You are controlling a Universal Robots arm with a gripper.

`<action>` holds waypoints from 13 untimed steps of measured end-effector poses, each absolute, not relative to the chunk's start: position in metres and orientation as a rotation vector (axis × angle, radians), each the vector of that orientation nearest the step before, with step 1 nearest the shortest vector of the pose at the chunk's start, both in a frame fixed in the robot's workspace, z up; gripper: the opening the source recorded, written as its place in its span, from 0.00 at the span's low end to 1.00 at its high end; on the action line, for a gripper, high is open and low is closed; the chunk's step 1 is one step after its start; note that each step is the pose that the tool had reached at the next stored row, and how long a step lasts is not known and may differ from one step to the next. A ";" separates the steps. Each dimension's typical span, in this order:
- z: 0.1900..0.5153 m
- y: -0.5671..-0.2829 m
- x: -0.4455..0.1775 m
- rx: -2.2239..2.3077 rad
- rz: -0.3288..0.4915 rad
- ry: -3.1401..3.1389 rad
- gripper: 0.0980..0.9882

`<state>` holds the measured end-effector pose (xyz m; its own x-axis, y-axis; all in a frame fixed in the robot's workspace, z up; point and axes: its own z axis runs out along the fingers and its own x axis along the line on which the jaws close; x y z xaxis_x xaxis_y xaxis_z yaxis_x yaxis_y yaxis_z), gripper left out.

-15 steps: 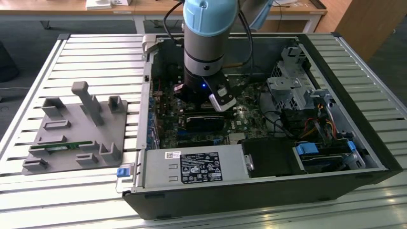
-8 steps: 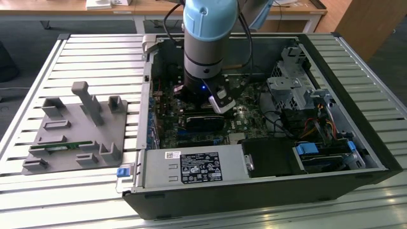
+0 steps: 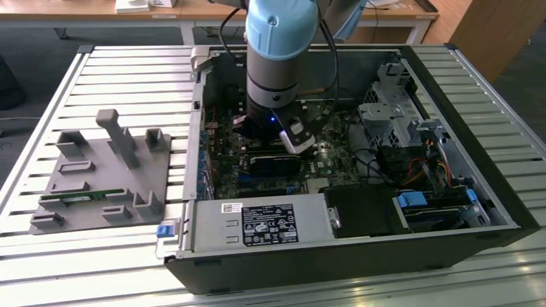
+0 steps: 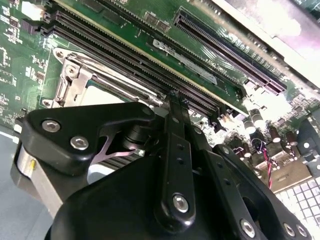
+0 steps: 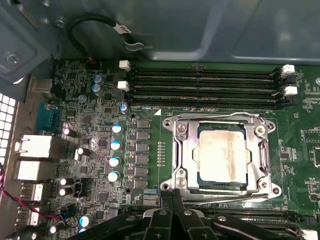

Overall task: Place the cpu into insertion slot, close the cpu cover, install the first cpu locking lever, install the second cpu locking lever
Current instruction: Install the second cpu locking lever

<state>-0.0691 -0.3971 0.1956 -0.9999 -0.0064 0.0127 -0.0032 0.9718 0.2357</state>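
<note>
While flat under the cpu cover [image 5: 182, 150], the cpu [image 5: 222, 155], print unreadable.

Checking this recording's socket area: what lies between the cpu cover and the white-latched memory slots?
In the first wrist view, bare green board and one thin metal locking lever separate the cpu cover from the memory slots.

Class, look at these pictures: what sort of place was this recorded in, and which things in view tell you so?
Probably a robotics lab or test workshop. An opened computer case lies on a slatted metal table beside a grey fixture tray, a robot arm reaches down to the motherboard, and wooden desks stand behind.
</note>
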 end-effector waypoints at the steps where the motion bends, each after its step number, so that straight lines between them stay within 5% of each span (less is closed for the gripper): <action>1: 0.195 -0.397 -0.069 0.008 -0.373 -3.106 0.01; 13: 0.197 -0.397 -0.070 0.008 -0.388 -3.104 0.01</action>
<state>-0.0698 -0.3971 0.1965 -0.9999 -0.0065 0.0128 -0.0031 0.9693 0.2459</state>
